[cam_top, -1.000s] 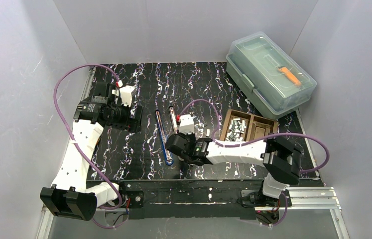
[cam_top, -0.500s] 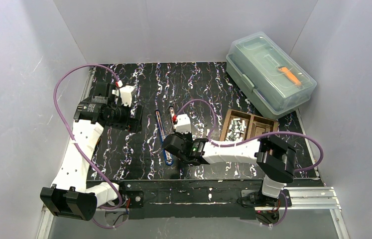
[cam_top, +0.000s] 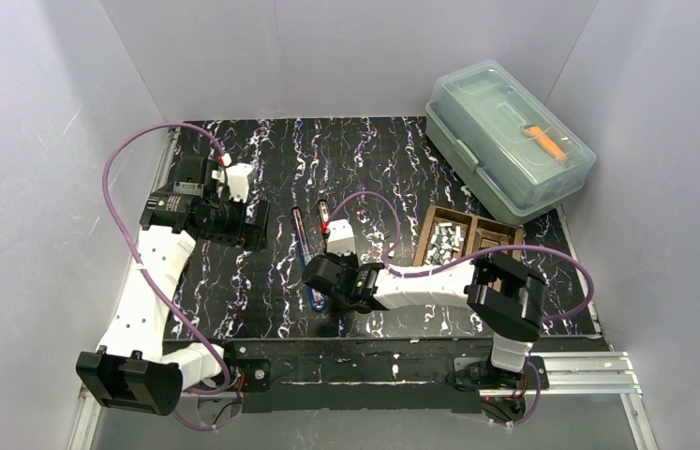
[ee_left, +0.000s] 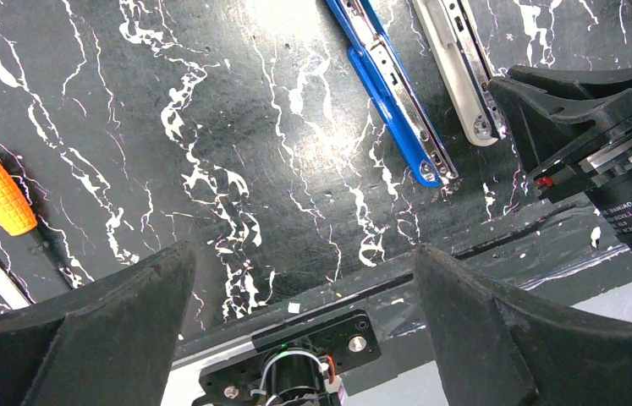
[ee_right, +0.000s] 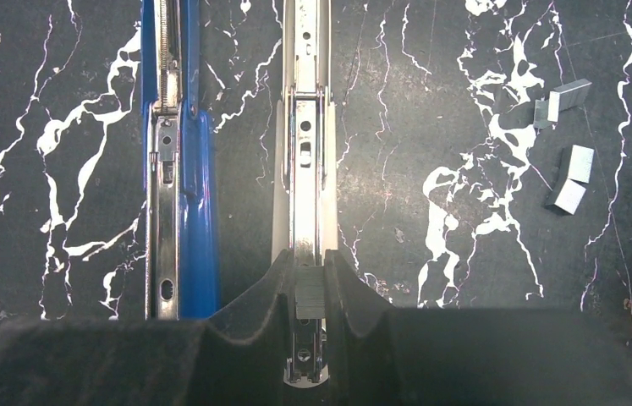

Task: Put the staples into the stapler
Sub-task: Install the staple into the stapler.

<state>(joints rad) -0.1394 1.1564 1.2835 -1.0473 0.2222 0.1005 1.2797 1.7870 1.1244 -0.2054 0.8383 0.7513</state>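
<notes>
my right gripper (ee_right: pixel 310 276) is pinching one short staple strip (ee_right: pixel 310 298) between its nearly closed fingers, right over the near end of the stapler's white magazine rail (ee_right: pixel 305 169); i can't tell if the strip touches the rail yet. the stapler (cam_top: pixel 304 258) lies opened out near the middle of the table (cam_top: pixel 233 281), a second, blue stapler (ee_right: pixel 181 186) just beside the rail. to do this well i'd hold the strip square with the channel, legs straddling the rail, lower it slowly, and let go only once it sits flat; a tilt would likely jam it or flick it off. more staples (cam_top: pixel 443 246) sit in the wooden tray (cam_top: pixel 491 242) toward the right edge, and a few loose ones (ee_right: pixel 579 163) lie on the table nearby. my left gripper (ee_left: pixel 295 326) is spread wide, holding nothing, over the table's left side
</notes>
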